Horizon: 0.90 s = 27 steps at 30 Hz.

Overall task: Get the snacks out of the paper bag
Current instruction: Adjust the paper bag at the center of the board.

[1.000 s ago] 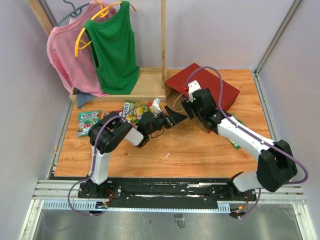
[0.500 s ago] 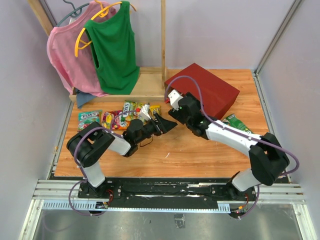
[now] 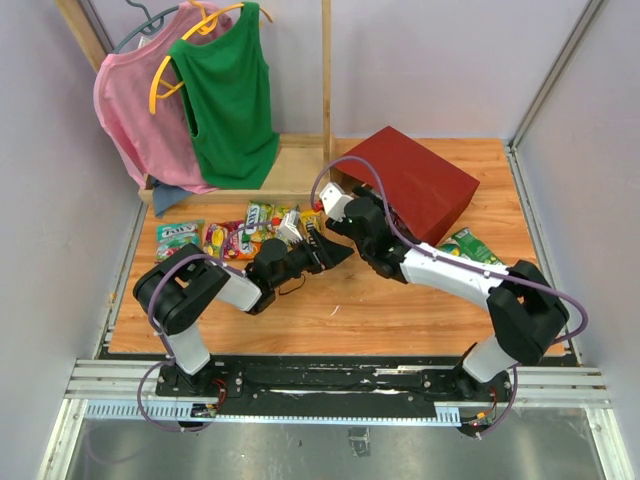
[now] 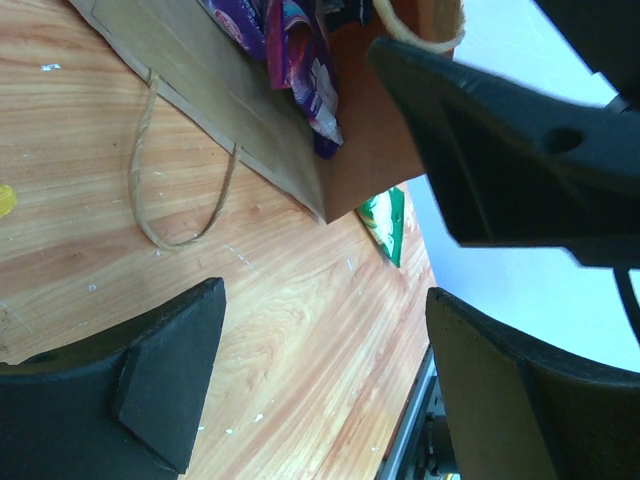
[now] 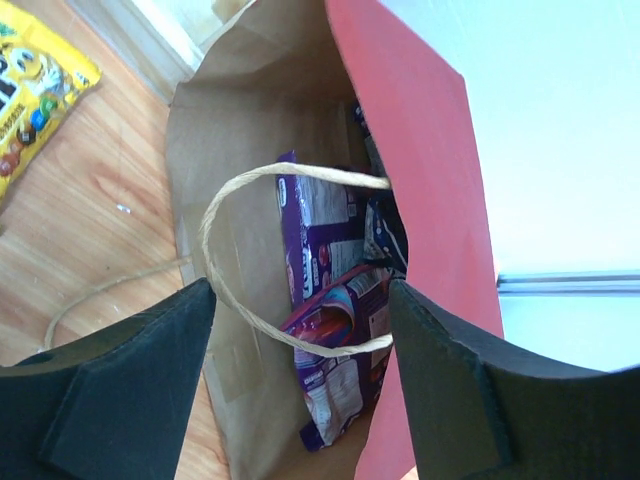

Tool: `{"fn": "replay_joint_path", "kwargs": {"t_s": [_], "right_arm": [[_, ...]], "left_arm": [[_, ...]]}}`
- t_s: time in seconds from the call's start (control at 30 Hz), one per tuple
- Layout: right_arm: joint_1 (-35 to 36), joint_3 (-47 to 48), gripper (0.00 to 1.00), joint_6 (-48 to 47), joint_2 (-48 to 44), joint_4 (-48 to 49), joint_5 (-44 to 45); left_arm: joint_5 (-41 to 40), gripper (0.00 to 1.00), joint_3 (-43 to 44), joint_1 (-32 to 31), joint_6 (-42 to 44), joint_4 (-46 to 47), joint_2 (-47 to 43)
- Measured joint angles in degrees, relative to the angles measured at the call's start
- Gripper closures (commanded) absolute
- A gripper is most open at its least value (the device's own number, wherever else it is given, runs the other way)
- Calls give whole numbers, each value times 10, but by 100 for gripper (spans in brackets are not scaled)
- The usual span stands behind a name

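Observation:
The paper bag (image 3: 415,180) lies on its side, red outside and brown inside (image 5: 250,120), with its mouth facing left. Purple snacks (image 5: 335,345) lie inside it, also seen in the left wrist view as purple packets (image 4: 300,60). My right gripper (image 5: 300,370) is open at the mouth, with one twisted handle loop (image 5: 255,300) crossing between its fingers. From above, the right gripper (image 3: 352,222) sits just left of the bag. The left gripper (image 3: 338,250) is open and empty low over the wood, close beside it.
Several snack packets (image 3: 245,235) lie on the table to the left, with a green one (image 3: 178,240) farthest left. A yellow packet (image 5: 30,90) lies near the bag mouth and another green packet (image 3: 470,245) lies right of the bag. A clothes rack (image 3: 290,170) stands behind.
The right arm has swung left to the bag's mouth, bringing the handle loop between its fingers. The left arm moved left at the same height, then held still.

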Motion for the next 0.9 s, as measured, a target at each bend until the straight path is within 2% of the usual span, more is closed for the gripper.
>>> {"fn": "replay_joint_path", "kwargs": {"t_s": [0.37, 0.43, 0.53, 0.63, 0.9], "right_arm": [[-9, 19, 46, 24, -7, -9, -9], [-22, 19, 59, 42, -18, -15, -18], [-51, 19, 86, 72, -37, -25, -34], [-82, 19, 98, 107, -53, -35, -58], [-176, 19, 99, 208, -82, -57, -169]], "left_arm": [[-1, 15, 0, 0, 12, -18, 0], [-1, 15, 0, 0, 13, -18, 0], [-1, 15, 0, 0, 15, -19, 0], [-2, 15, 1, 0, 18, -21, 0], [5, 15, 37, 0, 26, -43, 2]]}}
